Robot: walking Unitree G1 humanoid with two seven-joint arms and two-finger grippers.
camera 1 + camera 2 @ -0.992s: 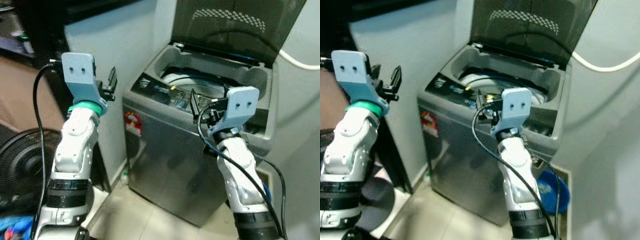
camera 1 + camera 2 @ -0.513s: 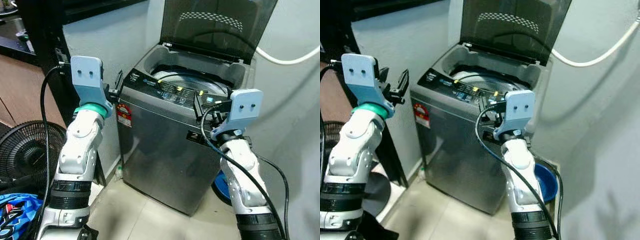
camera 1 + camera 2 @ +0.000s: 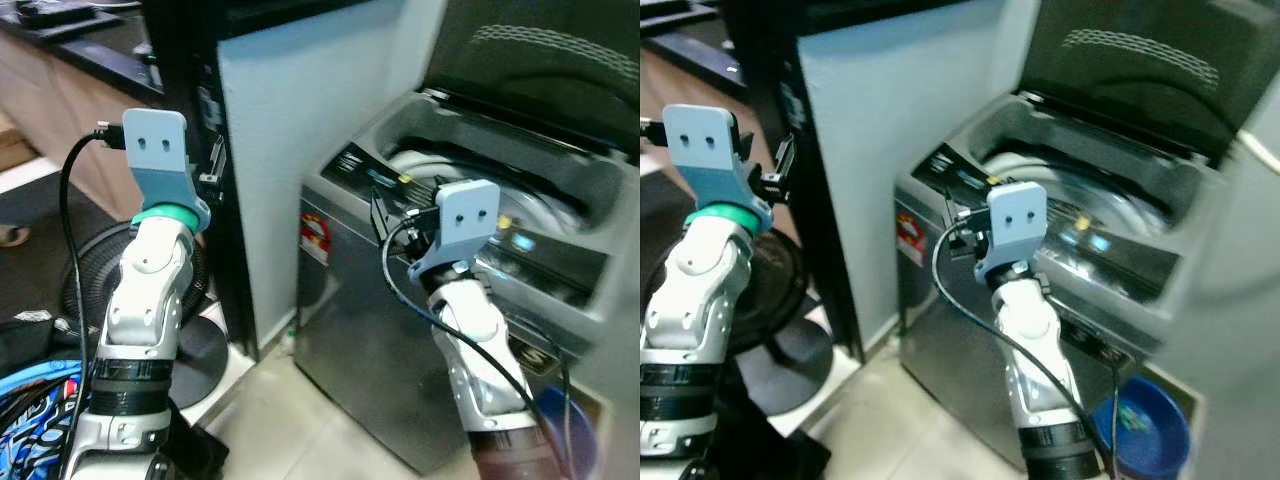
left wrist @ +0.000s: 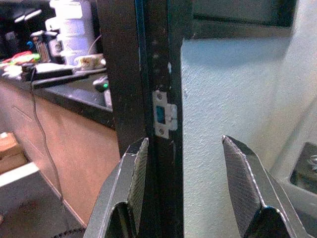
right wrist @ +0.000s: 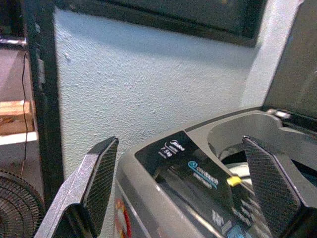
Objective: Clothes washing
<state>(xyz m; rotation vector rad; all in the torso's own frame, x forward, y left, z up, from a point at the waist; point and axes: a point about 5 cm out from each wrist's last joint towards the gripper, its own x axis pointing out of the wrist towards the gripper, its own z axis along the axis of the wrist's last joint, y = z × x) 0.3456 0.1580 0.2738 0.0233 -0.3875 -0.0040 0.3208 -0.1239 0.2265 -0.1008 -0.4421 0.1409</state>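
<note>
A grey top-loading washing machine [image 3: 390, 330] stands at the right with its dark lid [image 3: 540, 60] raised. The drum [image 3: 470, 175] shows behind the control panel [image 3: 420, 195]. My right gripper [image 3: 385, 215] is open, held just before the panel's near corner, with nothing between its fingers [image 5: 101, 171]. My left gripper [image 3: 214, 170] is raised further left, open and empty. It faces the black door frame [image 4: 153, 74], and its fingers [image 4: 131, 178] straddle the frame's latch plate at a distance. No clothes show in either gripper.
A white wall [image 3: 310, 90] separates the door frame from the washer. A black floor fan [image 3: 90, 290] stands at the lower left, with blue fabric [image 3: 30, 425] near my base. A blue basin [image 3: 1140, 430] sits on the tiled floor right of the washer.
The whole view has swung left, so the washer now sits further right and the door frame and fan show more. Both arms keep the same raised pose with open fingers.
</note>
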